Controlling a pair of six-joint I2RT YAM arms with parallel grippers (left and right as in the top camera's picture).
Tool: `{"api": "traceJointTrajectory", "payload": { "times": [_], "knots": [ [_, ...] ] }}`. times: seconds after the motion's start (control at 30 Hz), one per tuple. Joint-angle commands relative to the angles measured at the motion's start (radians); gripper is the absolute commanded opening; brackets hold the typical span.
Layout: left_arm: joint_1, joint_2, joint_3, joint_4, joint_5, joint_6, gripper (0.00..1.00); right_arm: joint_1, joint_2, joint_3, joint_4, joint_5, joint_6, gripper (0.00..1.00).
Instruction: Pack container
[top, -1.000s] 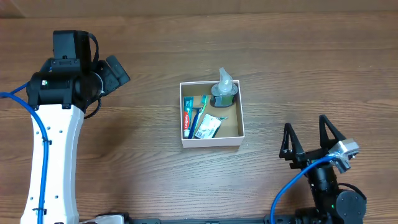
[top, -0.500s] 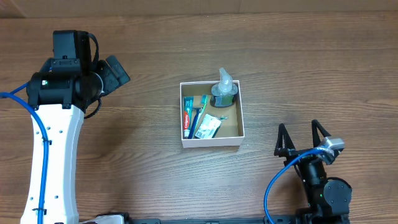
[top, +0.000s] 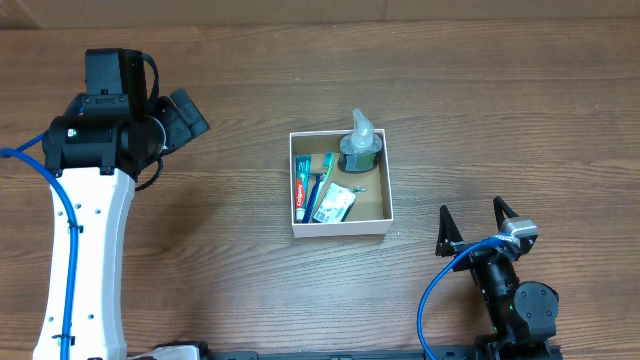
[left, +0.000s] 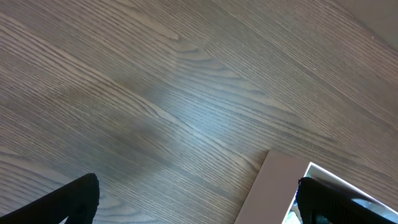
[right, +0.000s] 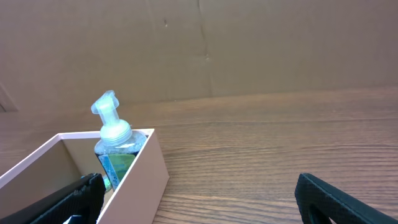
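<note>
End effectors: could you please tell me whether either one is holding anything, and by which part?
Nothing is held. The left end effector and right end effector are both open and empty.

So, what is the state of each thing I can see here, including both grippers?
container: open-topped, partly filled
bottle: upright, inside container
toothpaste: lying flat, inside container
toothbrush: lying flat, inside container
packet: lying flat, inside container
left gripper: open, empty
right gripper: open, empty
</note>
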Motion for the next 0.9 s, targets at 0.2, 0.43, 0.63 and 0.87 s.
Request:
{"api": "traceJointTrajectory", "payload": {
  "times": [0.2,0.43,0.63,0.87],
  "knots": [
    [0.004,0.002,0.012,0.004,0.004,0.020,1.00,-0.007,-0.012,-0.009,0.003,0.005,-0.007,1.00],
    [0.004,0.002,0.012,0.004,0.004,0.020,1.00,-0.007,-0.012,-0.009,0.003,0.005,-0.007,1.00],
    [0.004,0.002,0.012,0.004,0.004,0.020,1.00,-0.007,-0.012,-0.009,0.003,0.005,-0.007,1.00],
    [0.004,-0.086,0.012,0.004,0.004,0.020,1.00,-0.007,-0.012,-0.009,0.003,0.005,-0.007,1.00]
  ]
}}
